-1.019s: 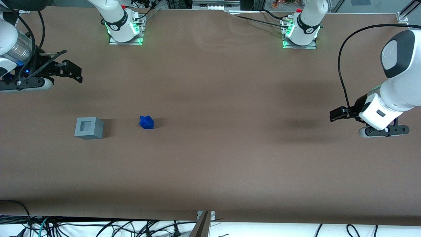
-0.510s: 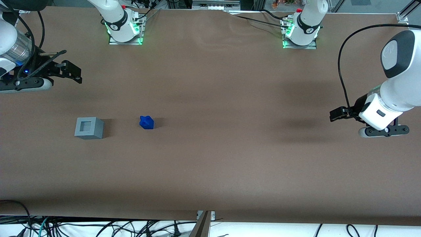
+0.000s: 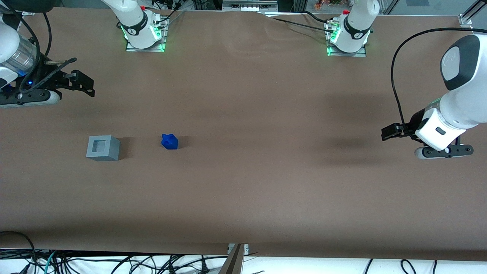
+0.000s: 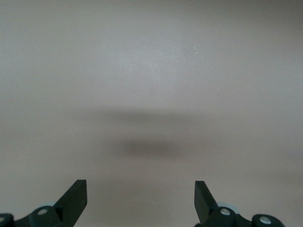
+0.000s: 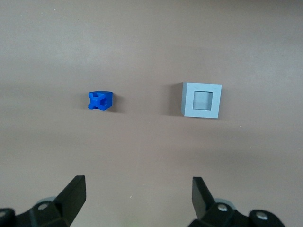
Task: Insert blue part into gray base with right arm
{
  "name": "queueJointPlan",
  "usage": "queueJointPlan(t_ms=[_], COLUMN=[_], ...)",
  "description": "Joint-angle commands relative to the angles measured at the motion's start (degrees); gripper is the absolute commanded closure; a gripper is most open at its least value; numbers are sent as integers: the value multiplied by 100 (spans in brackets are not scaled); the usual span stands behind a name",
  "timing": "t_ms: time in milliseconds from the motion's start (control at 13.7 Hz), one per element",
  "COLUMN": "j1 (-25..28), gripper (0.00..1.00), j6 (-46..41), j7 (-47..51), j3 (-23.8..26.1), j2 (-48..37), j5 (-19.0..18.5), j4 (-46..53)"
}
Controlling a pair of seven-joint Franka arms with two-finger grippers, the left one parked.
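The blue part (image 3: 169, 141) (image 5: 100, 100) lies on the brown table, knobbly and small, with nothing touching it. Beside it, toward the working arm's end, stands the gray base (image 3: 102, 148) (image 5: 201, 100), its square recess facing up with nothing in it. My right gripper (image 3: 84, 83) (image 5: 137, 189) hovers above the table, farther from the front camera than both parts and well apart from them. It is open, and only bare table shows between its fingers.
Two arm bases lit green (image 3: 144, 35) (image 3: 347, 40) are bolted along the table's back edge. Loose cables (image 3: 114, 262) hang below the front edge. A bracket (image 3: 236, 255) sticks up at the middle of that front edge.
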Motion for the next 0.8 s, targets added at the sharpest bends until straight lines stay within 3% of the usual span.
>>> queueJointPlan(t_ms=[0,728], j1=[-66,-23], gripper=[1,1], j6=[-41,-23], j7=[-46,-11], j3=[75,84], j2=[-7,28], j5=[-46,-54], j4=[85,50])
